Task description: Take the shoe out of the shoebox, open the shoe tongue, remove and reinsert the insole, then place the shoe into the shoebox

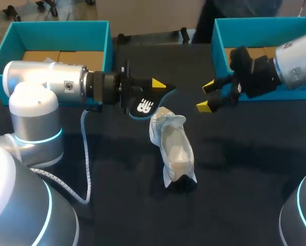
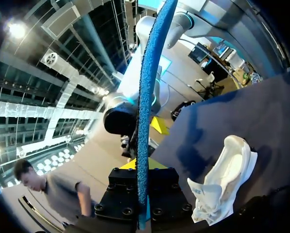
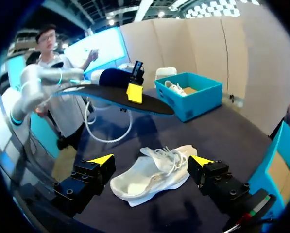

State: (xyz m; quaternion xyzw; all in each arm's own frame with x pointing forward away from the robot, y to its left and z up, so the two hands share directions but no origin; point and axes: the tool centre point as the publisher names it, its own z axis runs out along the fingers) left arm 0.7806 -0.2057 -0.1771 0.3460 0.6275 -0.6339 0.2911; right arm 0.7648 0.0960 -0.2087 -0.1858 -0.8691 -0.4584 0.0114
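Note:
A white shoe (image 1: 173,148) stands on its sole on the dark table, laces toward the back. My left gripper (image 1: 155,88) is above and behind it, shut on a black insole (image 1: 142,105) with a blue edge, held flat in the air. In the left wrist view the insole (image 2: 148,97) runs edge-on out from between the fingers, with the shoe (image 2: 222,179) below and beside it. My right gripper (image 1: 208,96) hangs open to the right of the insole, holding nothing. In its own view the right gripper (image 3: 152,160) is above the shoe (image 3: 154,179), facing the insole (image 3: 120,94).
Two teal shoeboxes stand at the back: one at the left (image 1: 50,31), seen as (image 3: 188,94) with another white shoe inside, and one at the right (image 1: 245,25) just behind my right gripper. A white cable (image 1: 86,154) hangs from my left arm.

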